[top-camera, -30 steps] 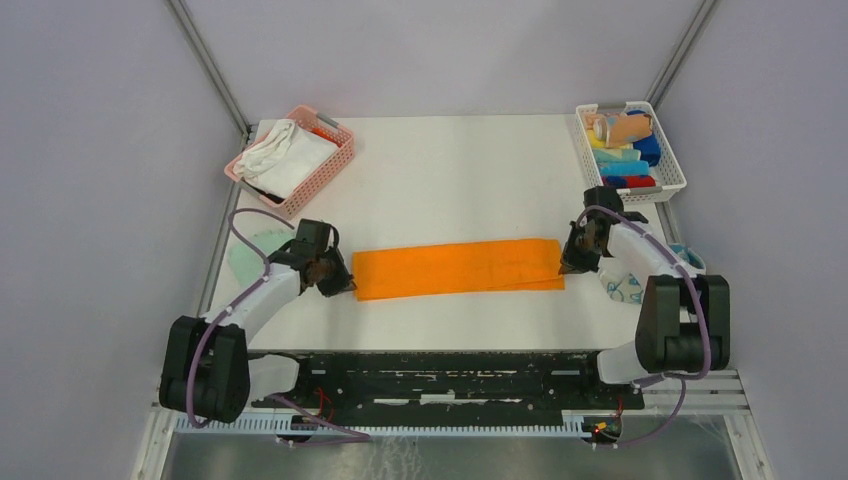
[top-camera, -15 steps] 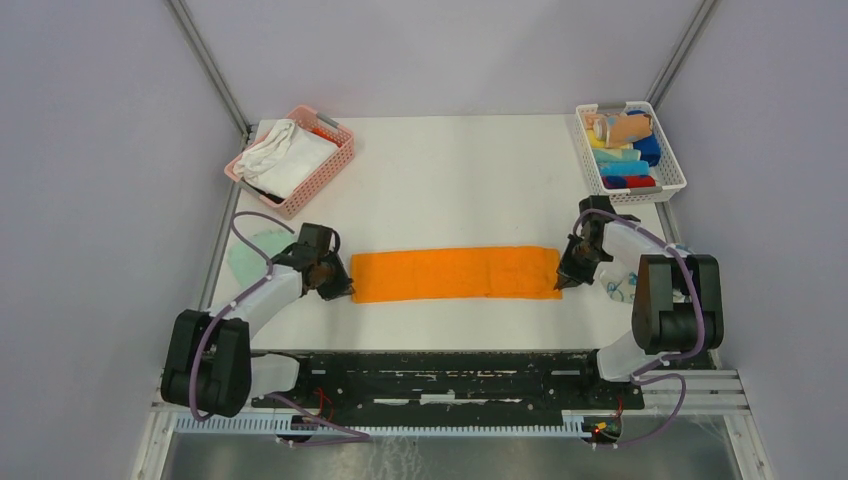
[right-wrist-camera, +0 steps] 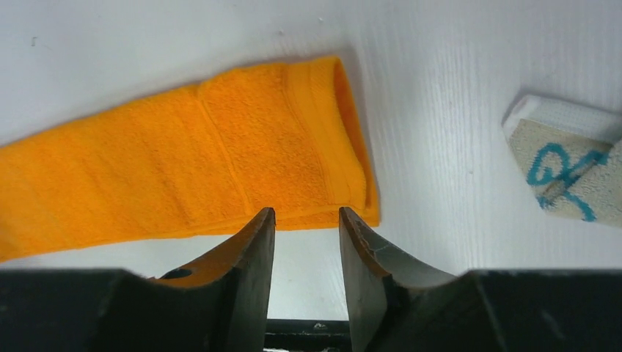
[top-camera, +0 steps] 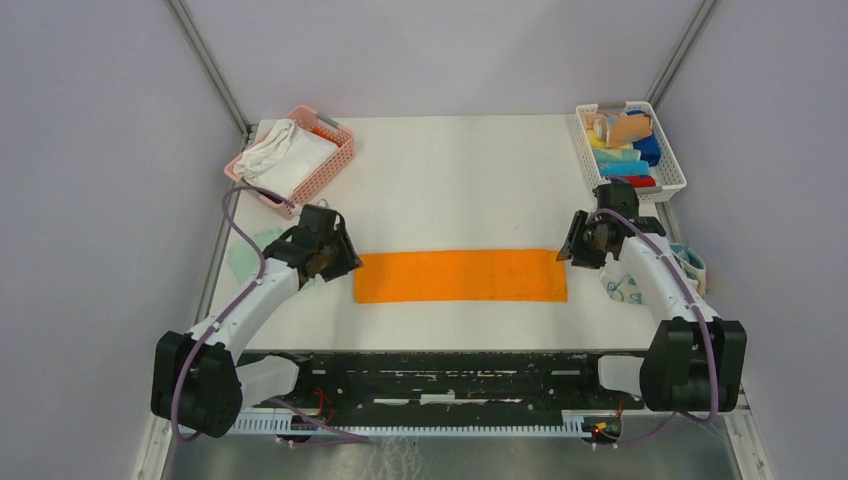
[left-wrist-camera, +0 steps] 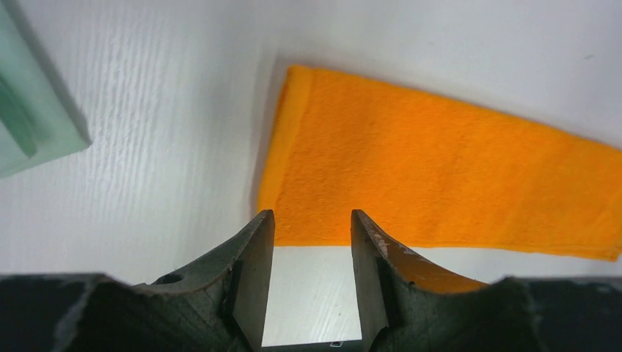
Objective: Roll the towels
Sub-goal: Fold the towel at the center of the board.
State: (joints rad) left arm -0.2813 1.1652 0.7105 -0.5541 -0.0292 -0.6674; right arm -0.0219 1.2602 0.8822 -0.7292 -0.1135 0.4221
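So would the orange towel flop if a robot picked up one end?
Probably, yes. The towel lies flat and thin, folded into a long strip, so it would likely droop and its layers might come apart. Its fuzzy surface looks grippy, so it probably wouldn't slip.

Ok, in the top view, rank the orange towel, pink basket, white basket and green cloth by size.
Orange towel, largest.
Pink basket and white basket: about alike, so unranked.
Green cloth, smallest.
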